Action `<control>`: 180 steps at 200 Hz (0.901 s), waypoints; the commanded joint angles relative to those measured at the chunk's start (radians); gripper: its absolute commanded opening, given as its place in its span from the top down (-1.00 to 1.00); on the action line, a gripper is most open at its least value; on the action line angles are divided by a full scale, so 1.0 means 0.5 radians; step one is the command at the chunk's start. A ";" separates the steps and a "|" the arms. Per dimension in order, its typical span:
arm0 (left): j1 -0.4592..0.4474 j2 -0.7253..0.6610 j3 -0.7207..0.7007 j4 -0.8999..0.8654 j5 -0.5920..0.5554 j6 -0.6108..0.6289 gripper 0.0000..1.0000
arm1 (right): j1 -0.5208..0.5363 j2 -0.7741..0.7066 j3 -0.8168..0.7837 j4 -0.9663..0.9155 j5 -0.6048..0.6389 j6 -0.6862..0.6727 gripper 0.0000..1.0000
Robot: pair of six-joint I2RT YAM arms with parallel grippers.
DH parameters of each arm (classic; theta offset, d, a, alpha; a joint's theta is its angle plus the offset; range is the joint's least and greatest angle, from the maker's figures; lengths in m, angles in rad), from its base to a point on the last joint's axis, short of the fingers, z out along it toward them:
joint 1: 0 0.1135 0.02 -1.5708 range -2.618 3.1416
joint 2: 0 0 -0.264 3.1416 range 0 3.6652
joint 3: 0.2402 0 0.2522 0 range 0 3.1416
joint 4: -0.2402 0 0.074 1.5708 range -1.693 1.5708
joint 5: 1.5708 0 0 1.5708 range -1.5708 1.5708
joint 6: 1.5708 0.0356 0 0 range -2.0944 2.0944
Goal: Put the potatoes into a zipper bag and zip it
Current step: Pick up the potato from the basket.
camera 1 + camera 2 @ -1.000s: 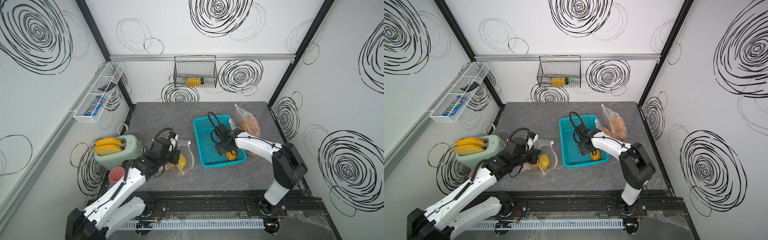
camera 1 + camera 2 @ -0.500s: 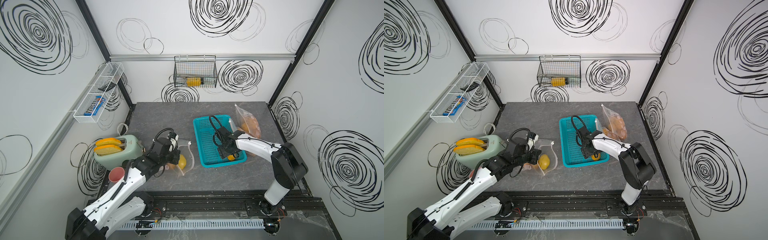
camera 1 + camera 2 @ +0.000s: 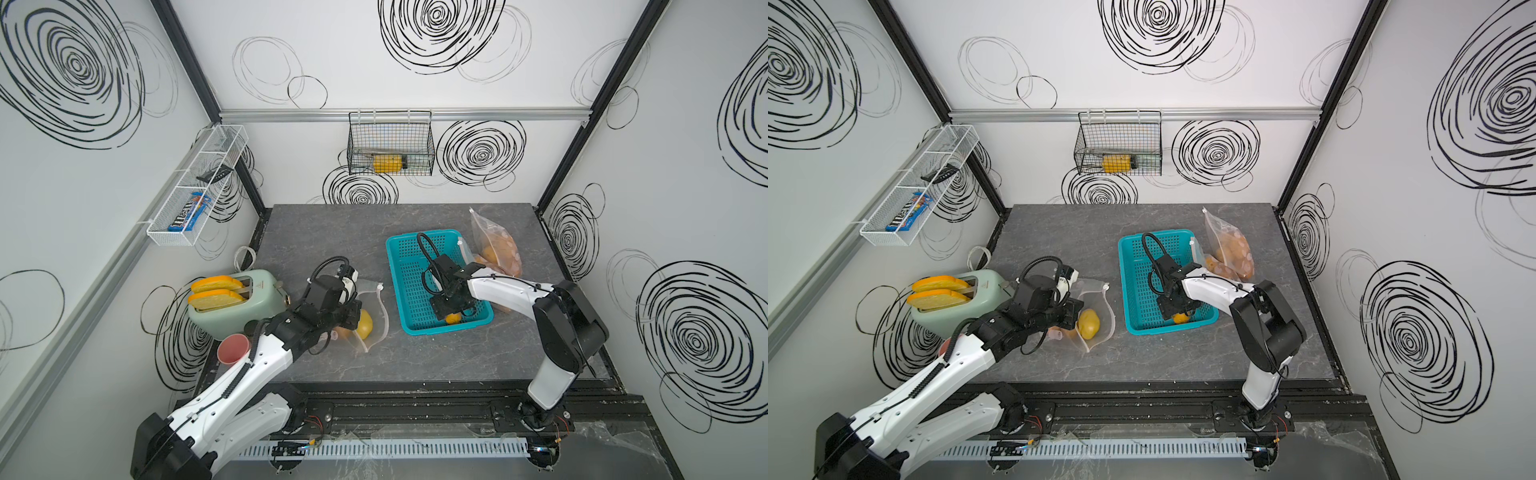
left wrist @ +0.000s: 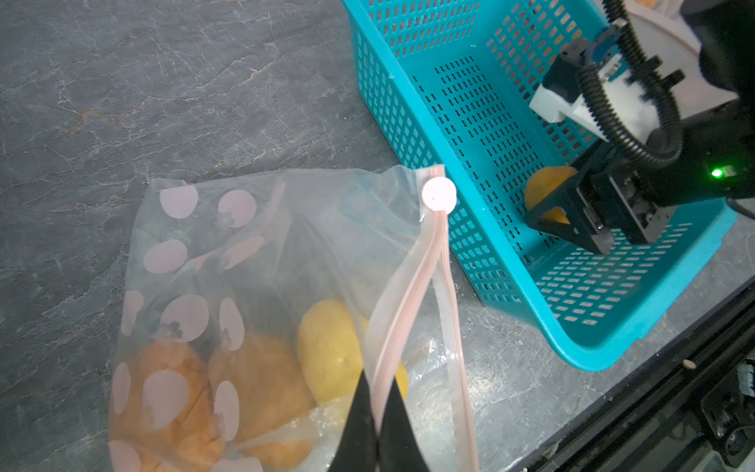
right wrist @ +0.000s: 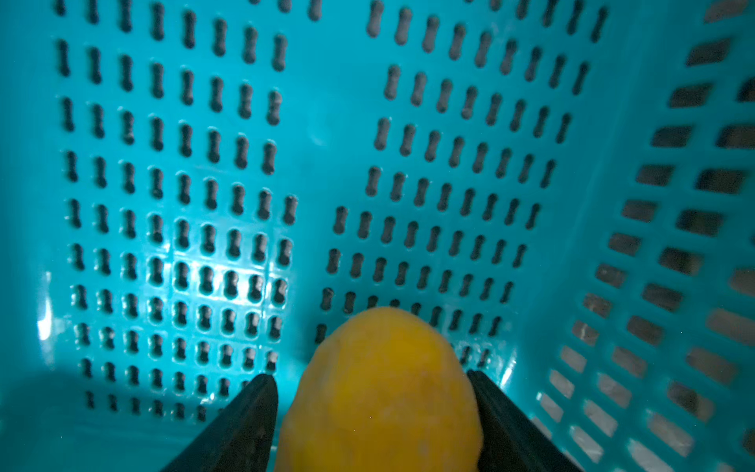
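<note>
Now my left gripper [image 4: 378, 400] pinches the bag [image 4: 245, 253] rim to hold its mouth open; right gripper [image 5: 371, 378], jaws wide, straddles a potato [image 5: 380, 408] at the front end of the basket [image 5: 327, 122]; gripped or not, I cannot tell.

The basket [image 3: 405, 270] is teal, pierced with rows of slots; the potato [image 5: 380, 392] in it is yellow-orange. Beside the basket, a clear bag [image 4: 196, 245] with pale pink spots and a pink zip strip holds orange-brown and yellow potatoes [image 4: 261, 380].
</note>
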 commanded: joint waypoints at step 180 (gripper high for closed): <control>-0.006 -0.008 -0.011 0.064 -0.032 -0.027 1.00 | 0.451 -0.920 -0.449 1.492 -0.872 0.130 -0.12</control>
